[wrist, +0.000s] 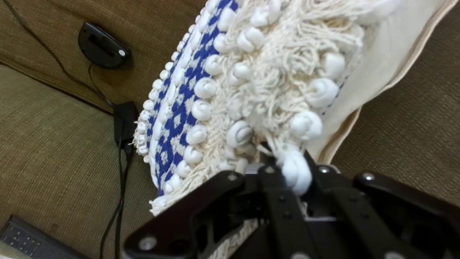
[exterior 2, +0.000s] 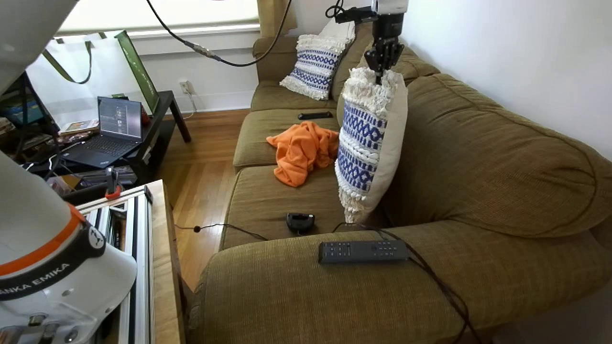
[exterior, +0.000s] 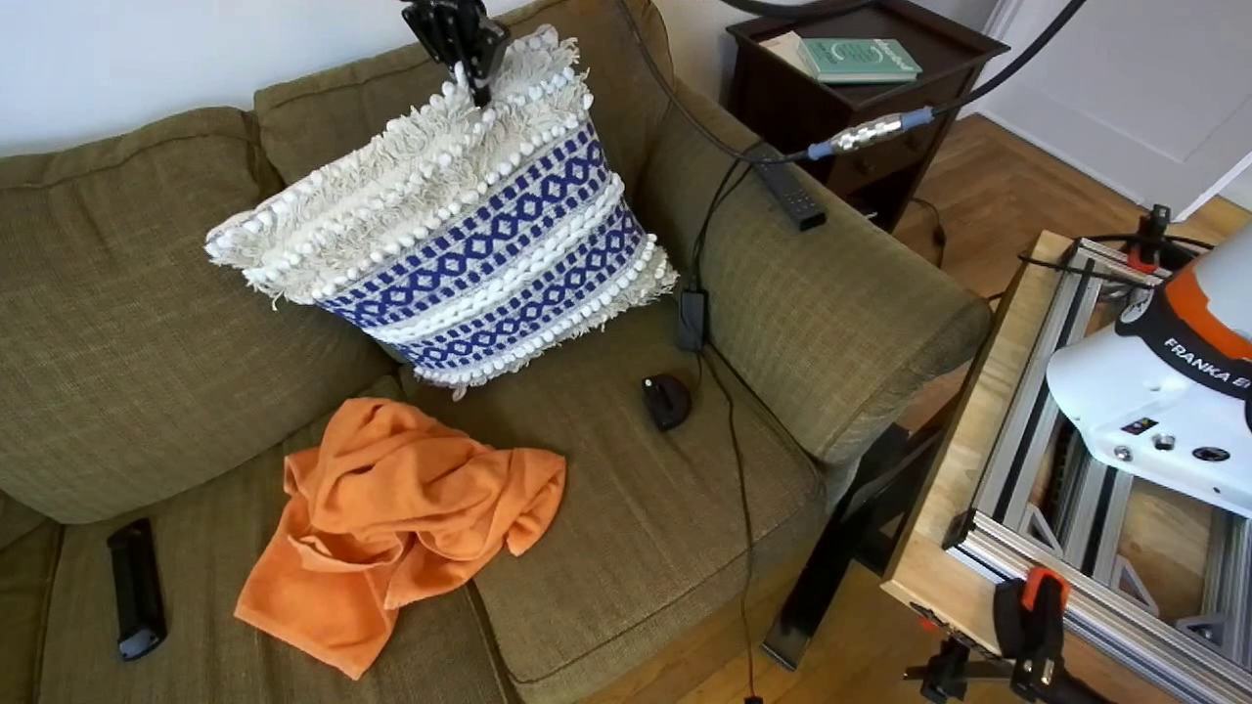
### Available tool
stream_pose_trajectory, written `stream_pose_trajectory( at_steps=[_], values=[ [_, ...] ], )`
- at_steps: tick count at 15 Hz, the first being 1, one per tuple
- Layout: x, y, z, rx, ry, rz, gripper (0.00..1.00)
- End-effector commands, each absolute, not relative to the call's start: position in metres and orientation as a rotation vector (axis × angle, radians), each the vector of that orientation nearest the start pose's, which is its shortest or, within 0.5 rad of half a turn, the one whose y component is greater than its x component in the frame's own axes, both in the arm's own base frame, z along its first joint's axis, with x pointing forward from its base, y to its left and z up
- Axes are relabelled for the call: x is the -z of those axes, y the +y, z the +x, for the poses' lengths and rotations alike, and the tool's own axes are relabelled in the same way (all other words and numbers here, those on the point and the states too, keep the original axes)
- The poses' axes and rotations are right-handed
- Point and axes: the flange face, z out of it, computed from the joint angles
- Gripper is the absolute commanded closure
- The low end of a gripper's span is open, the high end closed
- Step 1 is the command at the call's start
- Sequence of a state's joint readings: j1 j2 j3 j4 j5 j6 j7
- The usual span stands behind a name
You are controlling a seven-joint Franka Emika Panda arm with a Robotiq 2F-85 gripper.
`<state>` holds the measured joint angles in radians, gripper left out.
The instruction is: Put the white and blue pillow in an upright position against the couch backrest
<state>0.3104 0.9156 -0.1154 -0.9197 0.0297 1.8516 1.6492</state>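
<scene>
You have the fingers (wrist: 282,203) pinched on the fringed top of the white and blue pillow (exterior: 489,254), held nearly upright in front of the couch backrest (exterior: 147,313); you can't tell whether the two touch. Farther out from that backrest, an orange cloth (exterior: 411,489) lies on the seat (exterior: 626,557).

The white arm (exterior 2: 26,203) has an orange stripe (exterior 2: 40,252) and a black end effector (exterior 2: 379,78).

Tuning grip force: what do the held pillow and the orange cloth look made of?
Held pillow: likely woven cotton or wool, matte; shaggy fringe and raised white tufts show. Its cream back looks smoother. Orange cloth: perhaps terry or fleece, matte; it bunches in soft folds.
</scene>
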Motion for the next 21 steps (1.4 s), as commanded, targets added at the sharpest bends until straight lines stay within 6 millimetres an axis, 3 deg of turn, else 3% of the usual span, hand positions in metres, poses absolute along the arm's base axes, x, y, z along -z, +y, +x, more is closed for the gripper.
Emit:
stream_pose_trajectory(
  at_steps=[1, 7, 13, 16, 21],
  values=[
    [-0.386, 0.193, 0.746, -0.027, 1.994, -2.366, 0.96],
    [-0.426, 0.214, 0.727, -0.138, 1.895, -2.352, 0.96],
    [-0.441, 0.226, 0.711, -0.216, 1.864, -2.314, 0.96],
    [-0.43, 0.218, 0.714, -0.224, 1.908, -2.295, 0.96],
    [-0.378, 0.18, 0.729, -0.322, 2.037, -2.273, 0.96]
  ],
)
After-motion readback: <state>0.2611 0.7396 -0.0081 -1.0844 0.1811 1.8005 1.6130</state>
